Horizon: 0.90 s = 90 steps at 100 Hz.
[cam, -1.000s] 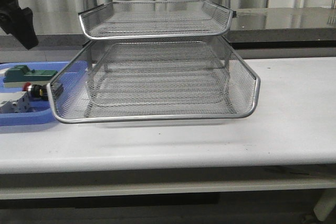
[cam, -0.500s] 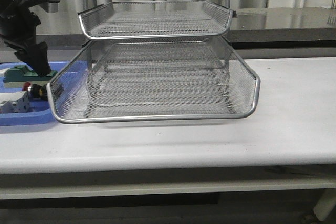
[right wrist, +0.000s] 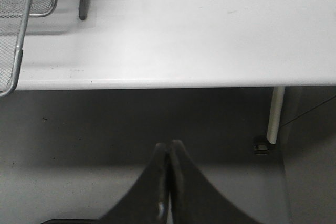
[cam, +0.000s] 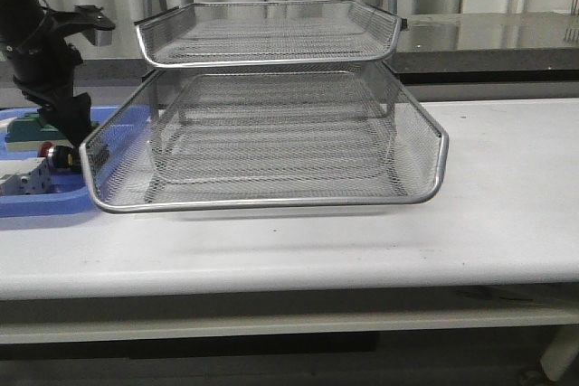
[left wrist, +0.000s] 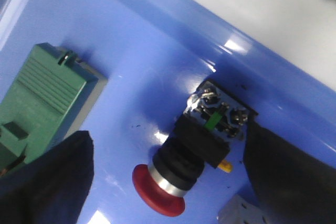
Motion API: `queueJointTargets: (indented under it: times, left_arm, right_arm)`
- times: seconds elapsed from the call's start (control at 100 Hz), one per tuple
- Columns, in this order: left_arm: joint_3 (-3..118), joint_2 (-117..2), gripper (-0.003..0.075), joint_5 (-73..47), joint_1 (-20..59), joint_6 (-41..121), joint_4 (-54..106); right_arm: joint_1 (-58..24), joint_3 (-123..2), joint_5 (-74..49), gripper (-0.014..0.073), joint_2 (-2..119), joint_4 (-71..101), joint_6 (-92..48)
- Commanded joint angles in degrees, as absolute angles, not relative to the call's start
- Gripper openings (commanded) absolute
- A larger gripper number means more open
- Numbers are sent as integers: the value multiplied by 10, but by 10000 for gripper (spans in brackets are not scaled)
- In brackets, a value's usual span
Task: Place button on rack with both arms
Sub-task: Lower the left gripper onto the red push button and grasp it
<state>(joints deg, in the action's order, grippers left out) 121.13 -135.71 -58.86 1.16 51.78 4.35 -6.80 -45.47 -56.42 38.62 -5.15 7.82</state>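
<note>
Risk of a glancing pinch: with left gripper (left wrist: 168, 182) spread astride the button (left wrist: 191, 153), lying in the blue tray (left wrist: 136, 77) at 9 o'clock of the rack (cam: 271, 133), round cap may roll free; right gripper (right wrist: 169, 182) pressed together, idle.

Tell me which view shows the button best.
The left wrist view: the button lies close up in the blue tray, red cap, black body and rear block all visible. The front view shows only a small glimpse by the left tool. The right wrist view shows none.
</note>
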Motion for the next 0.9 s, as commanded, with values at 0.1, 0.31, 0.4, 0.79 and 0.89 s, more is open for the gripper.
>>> queueJointTargets:
  times: [0.1, 0.31, 0.4, 0.79, 0.89]
  left_arm:
    - [1231, -1328, 559, -573, 14, 518, 45]
    - [1231, -1335, 559, -559, 14, 522, 44]
    - [1231, -1339, 558, -559, 14, 530, 43]
    - [1231, -1372, 558, -567, 14, 529, 48]
    - [1231, -1375, 554, -573, 14, 529, 51]
  right_arm:
    - [-66, -473, -531, -67, 385, -62, 78]
    - [-66, -473, -531, -67, 385, -62, 78]
    - [-66, -473, -531, -67, 385, -62, 78]
    - [-66, -473, -531, -67, 385, -62, 78]
    - [-66, -473, -531, -67, 385, -62, 78]
